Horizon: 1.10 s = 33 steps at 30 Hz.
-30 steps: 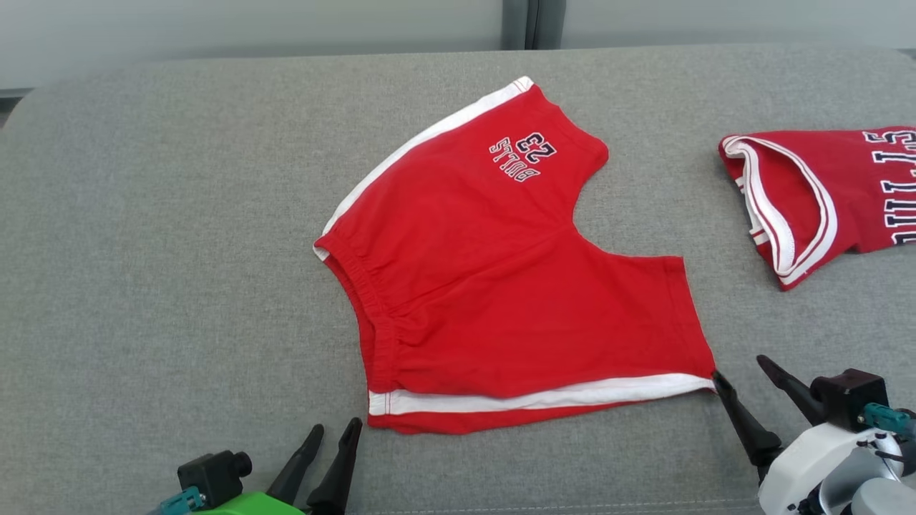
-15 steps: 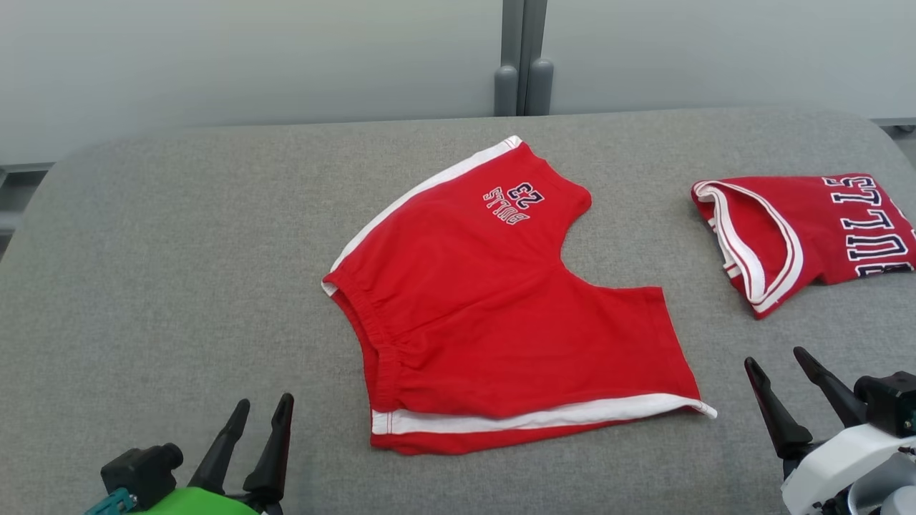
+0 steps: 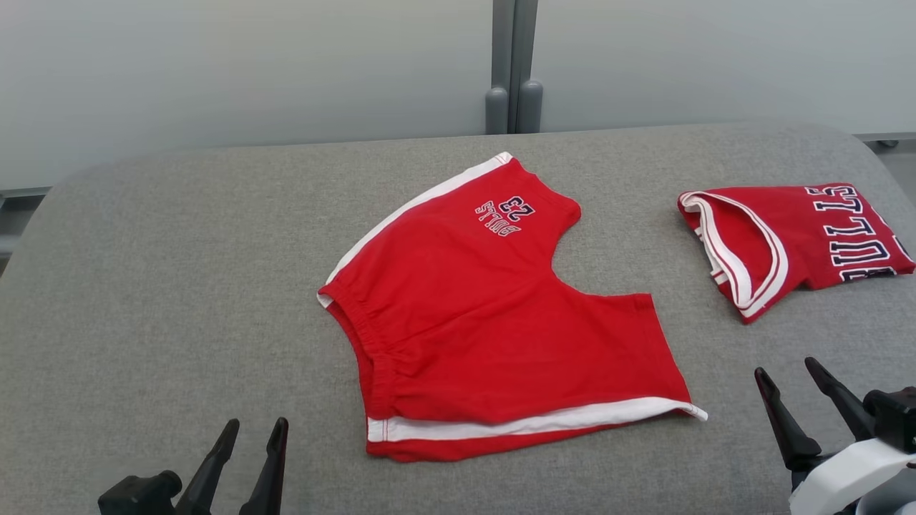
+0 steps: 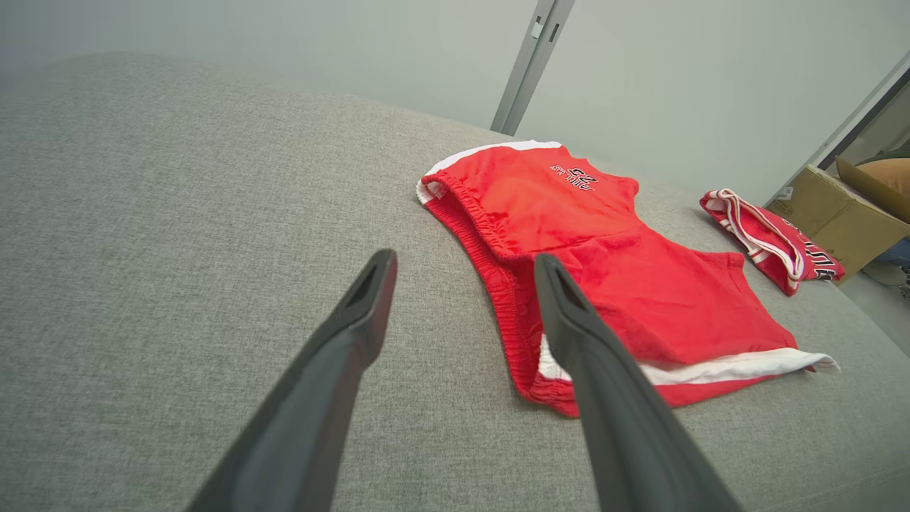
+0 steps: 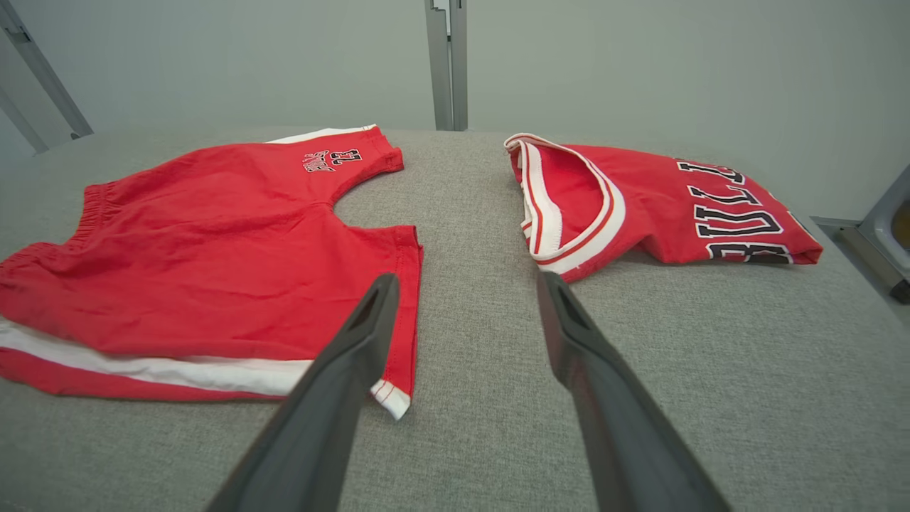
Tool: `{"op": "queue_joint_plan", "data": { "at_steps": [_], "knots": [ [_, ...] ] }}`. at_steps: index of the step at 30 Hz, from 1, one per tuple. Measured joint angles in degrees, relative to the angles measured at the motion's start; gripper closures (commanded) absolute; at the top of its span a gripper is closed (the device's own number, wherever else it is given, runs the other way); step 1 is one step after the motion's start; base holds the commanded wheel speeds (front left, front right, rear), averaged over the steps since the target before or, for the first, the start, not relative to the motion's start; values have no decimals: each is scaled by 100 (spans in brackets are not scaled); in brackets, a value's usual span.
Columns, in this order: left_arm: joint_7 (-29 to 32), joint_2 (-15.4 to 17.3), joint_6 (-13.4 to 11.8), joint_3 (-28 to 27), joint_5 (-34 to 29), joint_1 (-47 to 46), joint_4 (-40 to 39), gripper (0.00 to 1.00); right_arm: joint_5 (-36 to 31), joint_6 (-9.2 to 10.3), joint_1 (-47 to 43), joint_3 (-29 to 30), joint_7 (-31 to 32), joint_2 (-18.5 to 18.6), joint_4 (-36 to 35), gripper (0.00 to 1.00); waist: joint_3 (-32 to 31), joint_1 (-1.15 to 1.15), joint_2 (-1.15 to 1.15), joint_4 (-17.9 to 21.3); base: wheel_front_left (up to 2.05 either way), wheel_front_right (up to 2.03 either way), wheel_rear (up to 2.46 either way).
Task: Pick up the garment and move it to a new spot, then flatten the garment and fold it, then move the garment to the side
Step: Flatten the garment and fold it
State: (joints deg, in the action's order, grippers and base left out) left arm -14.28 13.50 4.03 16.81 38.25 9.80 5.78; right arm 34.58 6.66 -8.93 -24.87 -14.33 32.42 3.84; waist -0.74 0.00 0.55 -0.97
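The garment, red shorts (image 3: pixel 494 322) with white side stripes and a "BULLS 23" print, lies spread flat in the middle of the grey padded table (image 3: pixel 179 286). The same shorts (image 4: pixel 611 277) (image 5: pixel 213 249) show in both wrist views. My left gripper (image 3: pixel 255 430) hovers open near the front edge, left of the waistband corner, touching nothing. Right of the near leg hem my right gripper (image 3: pixel 786 372) stands open with nothing between its fingers. In the wrist views the left gripper (image 4: pixel 462 259) and the right gripper (image 5: pixel 466 279) both have their fingers spread apart over the table.
A folded red "BULLS" jersey (image 3: pixel 787 239) (image 5: pixel 654 206) lies at the table's right side. A grey partition wall with a vertical post (image 3: pixel 509 64) stands behind the table. A cardboard box (image 4: pixel 832 213) sits beyond the table's right end.
The head camera has tilted up, so more of the wall now shows. Both grippers have risen and moved apart; the right fingertip, which was at the shorts' near hem corner, now stands apart from it.
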Motion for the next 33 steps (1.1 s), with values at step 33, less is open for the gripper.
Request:
{"op": "queue_joint_plan", "data": {
  "at_steps": [33],
  "knots": [
    [-14,-742,1,-761,-1057,-77,74,0,-1216,-276,111,928,-1,-1413,180,0,223,0,0,2,0,0,0]
  ]
}}
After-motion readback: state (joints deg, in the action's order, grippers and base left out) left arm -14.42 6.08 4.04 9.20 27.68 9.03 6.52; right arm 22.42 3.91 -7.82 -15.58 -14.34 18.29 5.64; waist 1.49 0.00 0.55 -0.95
